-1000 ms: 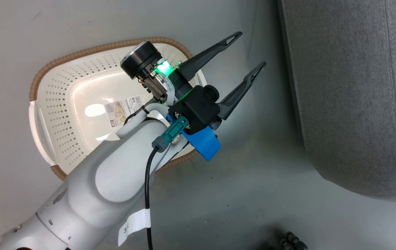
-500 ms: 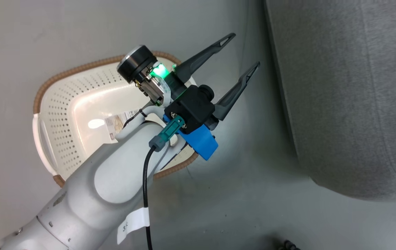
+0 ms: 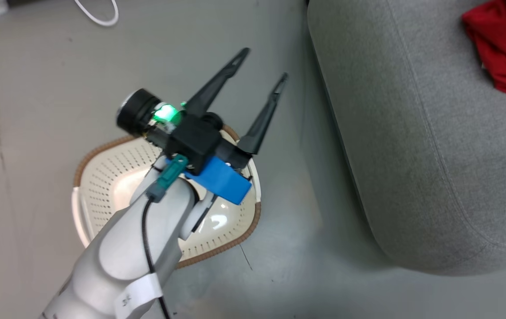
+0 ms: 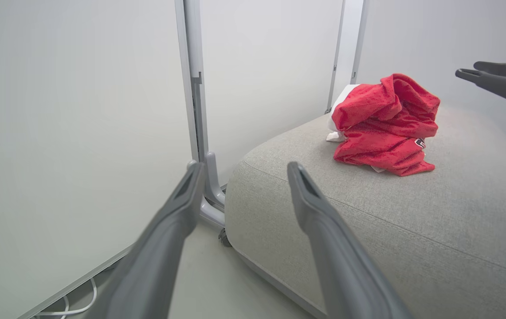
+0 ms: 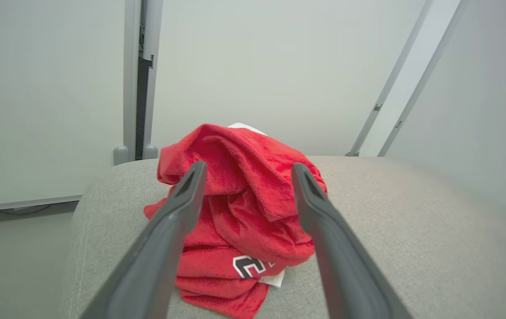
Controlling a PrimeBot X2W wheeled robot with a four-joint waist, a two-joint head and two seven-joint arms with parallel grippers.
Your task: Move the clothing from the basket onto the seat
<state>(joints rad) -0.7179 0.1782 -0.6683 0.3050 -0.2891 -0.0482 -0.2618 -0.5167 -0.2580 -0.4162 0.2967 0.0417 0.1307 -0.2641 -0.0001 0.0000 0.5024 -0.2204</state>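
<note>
Now clothing [image 5: 244, 208] heaped shapeless on seat [image 5: 412, 230]; left gripper [image 3: 265, 62], right gripper [image 5: 248, 166] spread.

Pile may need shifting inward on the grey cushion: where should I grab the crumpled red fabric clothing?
Probably the raised top fold of the crumpled red fabric clothing, from the right gripper's side: the heap bunches highest there, in line between its open jaws.

Plain grey floor [image 3: 35, 88] with a loose white cable [image 3: 104, 25], blank white wall panels [image 4: 80, 110], grey metal posts [image 4: 193, 88].
</note>
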